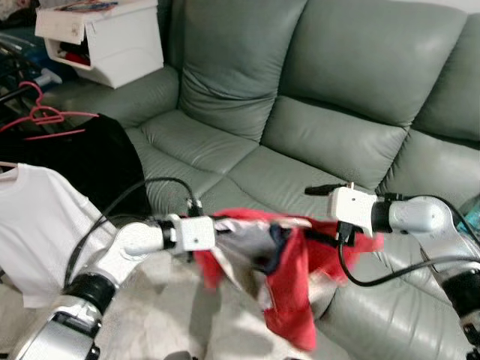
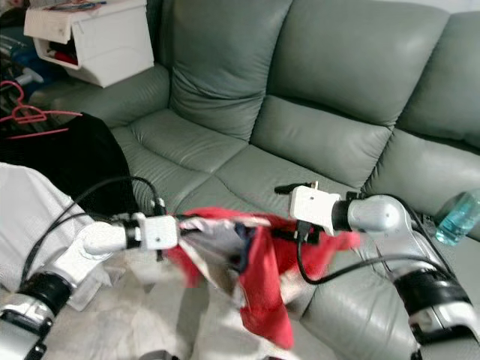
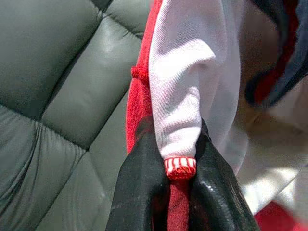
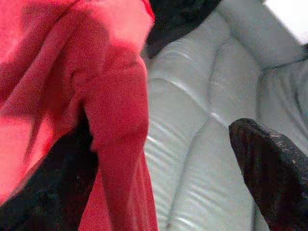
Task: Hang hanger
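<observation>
Free room and obstacles. The red-and-white garment (image 1: 289, 266) hangs stretched between the left gripper (image 3: 179, 192), fingers pinched on a white sleeve cuff, and the right gripper (image 4: 168, 163), whose fingers stand apart with red cloth draped over one; it blocks the near centre. Beyond it, the grey sofa (image 1: 315, 142) offers bare seat cushions at far centre and right. On the left, a white T-shirt (image 1: 37, 225), a black garment (image 1: 105, 161) and pink hangers (image 1: 45, 116) crowd the passage. A white box (image 1: 105, 37) occupies the far-left armrest; a bottle (image 2: 459, 216) stands at far right.
</observation>
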Tool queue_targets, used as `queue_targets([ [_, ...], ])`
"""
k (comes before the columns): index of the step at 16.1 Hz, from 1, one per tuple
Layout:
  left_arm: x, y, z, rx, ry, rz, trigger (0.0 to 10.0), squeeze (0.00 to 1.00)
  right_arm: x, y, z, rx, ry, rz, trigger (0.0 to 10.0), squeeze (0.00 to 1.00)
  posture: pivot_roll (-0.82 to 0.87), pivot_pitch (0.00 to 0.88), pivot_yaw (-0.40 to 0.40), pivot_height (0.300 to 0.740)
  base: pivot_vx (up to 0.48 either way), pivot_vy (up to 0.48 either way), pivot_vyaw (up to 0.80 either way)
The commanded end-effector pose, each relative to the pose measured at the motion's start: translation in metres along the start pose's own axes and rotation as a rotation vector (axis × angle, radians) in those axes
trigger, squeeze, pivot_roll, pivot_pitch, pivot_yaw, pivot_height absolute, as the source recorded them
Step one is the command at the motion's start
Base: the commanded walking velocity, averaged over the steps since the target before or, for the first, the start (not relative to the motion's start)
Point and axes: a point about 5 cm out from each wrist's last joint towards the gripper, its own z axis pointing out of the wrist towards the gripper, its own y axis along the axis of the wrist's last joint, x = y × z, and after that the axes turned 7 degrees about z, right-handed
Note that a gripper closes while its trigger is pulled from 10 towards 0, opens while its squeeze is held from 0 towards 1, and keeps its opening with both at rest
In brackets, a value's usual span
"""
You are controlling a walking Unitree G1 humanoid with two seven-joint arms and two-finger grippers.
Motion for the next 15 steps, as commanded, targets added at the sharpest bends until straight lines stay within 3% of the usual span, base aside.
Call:
queue_targets([
  [1, 0.007, 0.004, -0.001, -0.028, 0.027, 0.02, 0.0, 0.0, 0.001, 0.002, 0.006, -0.013, 0.043, 0.017, 10.0, 0.39, -0.08, 0.0, 0.045, 0.74, 0.0, 0.0, 0.0],
  [2, 0.006, 0.005, -0.001, -0.036, 0.025, 0.019, 0.0, 0.0, 0.002, -0.001, 0.007, -0.009, 0.062, 0.04, 0.0, 0.0, -0.08, 0.0, 0.044, 0.74, 0.0, 0.0, 0.0],
  [6, 0.003, 0.006, 0.001, -0.041, 0.013, 0.022, 0.0, 0.0, 0.012, -0.015, 0.007, 0.068, 0.239, 0.135, 0.0, 0.0, -0.07, 0.0, 0.044, 0.74, 0.0, 0.0, 0.0],
  [15, 0.003, 0.007, 0.003, -0.045, 0.019, 0.014, 0.0, 0.0, 0.019, -0.025, 0.012, 0.108, 0.29, 0.159, 0.0, 0.0, -0.07, 0.0, 0.04, 0.74, 0.0, 0.0, 0.0],
])
